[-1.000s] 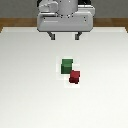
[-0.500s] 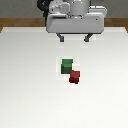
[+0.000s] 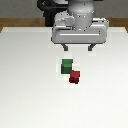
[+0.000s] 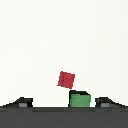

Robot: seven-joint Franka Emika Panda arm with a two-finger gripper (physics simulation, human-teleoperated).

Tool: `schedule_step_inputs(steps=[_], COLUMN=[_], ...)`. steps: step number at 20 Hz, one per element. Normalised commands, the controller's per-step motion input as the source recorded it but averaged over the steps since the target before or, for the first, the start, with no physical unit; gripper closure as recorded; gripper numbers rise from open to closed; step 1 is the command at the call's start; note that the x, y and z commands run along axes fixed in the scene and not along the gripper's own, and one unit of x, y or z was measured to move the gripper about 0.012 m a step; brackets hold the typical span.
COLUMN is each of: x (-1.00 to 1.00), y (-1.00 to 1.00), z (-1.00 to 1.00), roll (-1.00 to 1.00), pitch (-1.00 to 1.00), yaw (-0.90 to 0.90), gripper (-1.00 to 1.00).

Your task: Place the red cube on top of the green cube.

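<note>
The green cube [image 3: 66, 66] rests on the white table [image 3: 30, 90] near the middle of the exterior view. The red cube [image 3: 74, 76] lies right beside it, nearer the camera and slightly toward the exterior view's right, corner almost touching. My gripper [image 3: 78, 49] hangs above and behind both cubes, its fingers spread wide and open with nothing between them. In the wrist view the red cube [image 4: 66, 79] is turned diagonally, and the green cube [image 4: 79, 99] sits between my two fingertips [image 4: 22, 102], partly cut off by the gripper body.
The white table spreads around the cubes. A dark robot base [image 3: 52, 15] and a wooden floor strip [image 3: 15, 22] lie beyond the table's far edge.
The gripper has shifted toward the exterior view's right and come lower, closer to the cubes. Both cubes stay where they were.
</note>
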Motion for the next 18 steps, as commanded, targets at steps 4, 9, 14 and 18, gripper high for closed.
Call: schedule_step_inputs(steps=[4,9,14,18], x=[0.0,0.6,0.0,0.0], y=[-0.06,0.0,0.0,0.0], z=[-0.25,0.0,-0.8,-0.5], roll=[0.0,0.0,0.0,0.0], pitch=[0.0,0.0,0.0,0.0], yaw=[0.0,0.0,0.0,0.0], gripper=[-1.0,-1.0,-1.0,-1.0])
